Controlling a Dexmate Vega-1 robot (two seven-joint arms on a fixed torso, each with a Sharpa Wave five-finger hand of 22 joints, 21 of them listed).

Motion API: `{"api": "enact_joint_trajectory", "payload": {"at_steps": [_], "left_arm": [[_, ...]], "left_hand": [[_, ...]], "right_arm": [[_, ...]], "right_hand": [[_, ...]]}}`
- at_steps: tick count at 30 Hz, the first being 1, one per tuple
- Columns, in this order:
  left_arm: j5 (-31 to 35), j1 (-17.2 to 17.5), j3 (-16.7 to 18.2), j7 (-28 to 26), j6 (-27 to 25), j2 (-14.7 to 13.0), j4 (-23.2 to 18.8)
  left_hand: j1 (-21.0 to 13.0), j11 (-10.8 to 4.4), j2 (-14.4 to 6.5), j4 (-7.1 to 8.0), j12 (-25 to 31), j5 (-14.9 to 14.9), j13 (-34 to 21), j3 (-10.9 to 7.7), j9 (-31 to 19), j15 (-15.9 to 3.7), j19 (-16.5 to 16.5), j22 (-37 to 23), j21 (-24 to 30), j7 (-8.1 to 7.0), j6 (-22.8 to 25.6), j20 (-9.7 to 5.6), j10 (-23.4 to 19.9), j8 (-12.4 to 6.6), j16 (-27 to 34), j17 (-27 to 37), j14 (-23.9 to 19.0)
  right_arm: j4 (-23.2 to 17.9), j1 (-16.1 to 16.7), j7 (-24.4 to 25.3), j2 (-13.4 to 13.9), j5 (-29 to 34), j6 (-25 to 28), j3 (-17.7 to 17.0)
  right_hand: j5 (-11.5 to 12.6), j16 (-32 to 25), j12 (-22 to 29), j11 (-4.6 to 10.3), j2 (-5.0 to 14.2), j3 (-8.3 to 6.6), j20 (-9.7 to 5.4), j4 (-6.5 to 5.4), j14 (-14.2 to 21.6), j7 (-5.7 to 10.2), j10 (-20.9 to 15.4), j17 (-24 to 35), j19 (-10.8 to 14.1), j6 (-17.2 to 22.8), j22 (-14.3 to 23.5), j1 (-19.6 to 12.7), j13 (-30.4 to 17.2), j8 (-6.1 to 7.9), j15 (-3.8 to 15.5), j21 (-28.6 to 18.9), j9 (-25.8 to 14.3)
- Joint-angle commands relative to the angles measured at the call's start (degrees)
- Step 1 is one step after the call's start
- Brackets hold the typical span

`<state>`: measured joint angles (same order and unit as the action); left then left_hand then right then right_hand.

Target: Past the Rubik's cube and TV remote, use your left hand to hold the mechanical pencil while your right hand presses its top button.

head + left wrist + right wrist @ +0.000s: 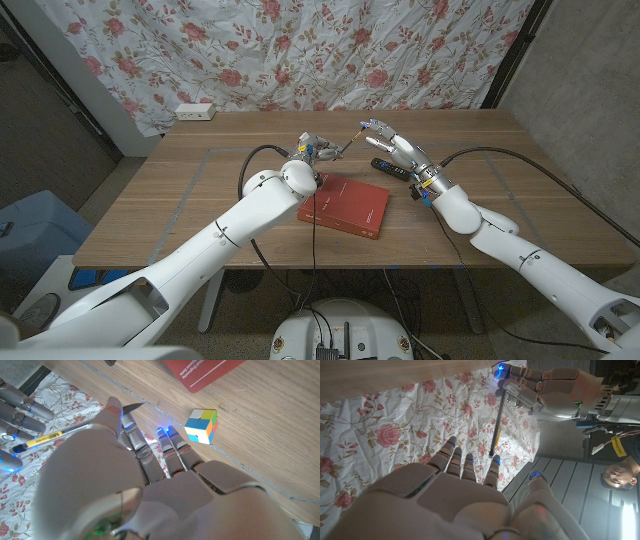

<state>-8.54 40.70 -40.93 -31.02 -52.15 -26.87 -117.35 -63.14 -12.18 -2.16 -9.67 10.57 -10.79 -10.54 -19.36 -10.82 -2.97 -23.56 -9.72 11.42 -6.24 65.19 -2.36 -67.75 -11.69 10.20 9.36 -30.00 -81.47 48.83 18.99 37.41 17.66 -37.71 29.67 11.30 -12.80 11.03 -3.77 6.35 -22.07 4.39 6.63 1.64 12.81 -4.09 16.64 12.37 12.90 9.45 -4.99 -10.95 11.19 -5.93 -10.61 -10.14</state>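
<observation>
We see the left hand (312,148) raised above the table (180,190), gripping the mechanical pencil (346,146), which slants toward the right hand (392,146). That hand has spread fingers (451,455), holding nothing, close to the pencil's top end.

pretty dim room, soft overhead light on the table (200,190), faint shadows, dark vignetted corners in the head view, close-up hands blurry in both wrist views, harsh white glare at the right wrist view's corner
</observation>
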Motion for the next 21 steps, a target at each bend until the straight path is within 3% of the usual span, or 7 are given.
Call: {"api": "enact_joint_trajectory", "payload": {"at_steps": [1,21], "left_arm": [[0.1,0.1,-0.1,0.1,0.2,-0.1,-0.1],[0.3,0.9,0.0,-0.3,-0.2,-0.1,-1.1]], "left_hand": [[-0.4,-0.61,-0.7,-0.04,0.3,-0.4,-0.3,0.23,-0.2,-8.76,0.1,-0.3,0.1,0.07,0.5,-1.63,-0.9,-0.25,-0.1,0.1,0.0],[-0.4,-0.64,-0.7,-0.05,0.3,-0.4,-0.3,0.38,-0.2,-8.74,0.1,-0.3,0.0,-0.03,0.6,-1.68,-0.8,-0.29,-0.1,0.1,0.1]], "right_arm": [[0.0,-0.1,0.7,-0.4,-0.2,-1.1,-0.8],[-0.1,0.3,-0.2,-0.3,-1.9,-1.2,-2.4]], "right_hand": [[0.2,-0.2,0.3,0.26,0.29,-0.23,-0.24,-0.37,-0.1,-0.15,-0.4,0.2,0.3,0.6,0.2,0.2,-0.1,0.01,0.36,-0.2,-0.2],[0.2,-0.2,0.3,0.3,0.2,-0.29,-0.14,-0.22,-0.2,-0.12,-0.4,0.2,0.7,0.4,0.2,0.1,-0.1,-0.31,0.34,-0.3,-0.1]]}}
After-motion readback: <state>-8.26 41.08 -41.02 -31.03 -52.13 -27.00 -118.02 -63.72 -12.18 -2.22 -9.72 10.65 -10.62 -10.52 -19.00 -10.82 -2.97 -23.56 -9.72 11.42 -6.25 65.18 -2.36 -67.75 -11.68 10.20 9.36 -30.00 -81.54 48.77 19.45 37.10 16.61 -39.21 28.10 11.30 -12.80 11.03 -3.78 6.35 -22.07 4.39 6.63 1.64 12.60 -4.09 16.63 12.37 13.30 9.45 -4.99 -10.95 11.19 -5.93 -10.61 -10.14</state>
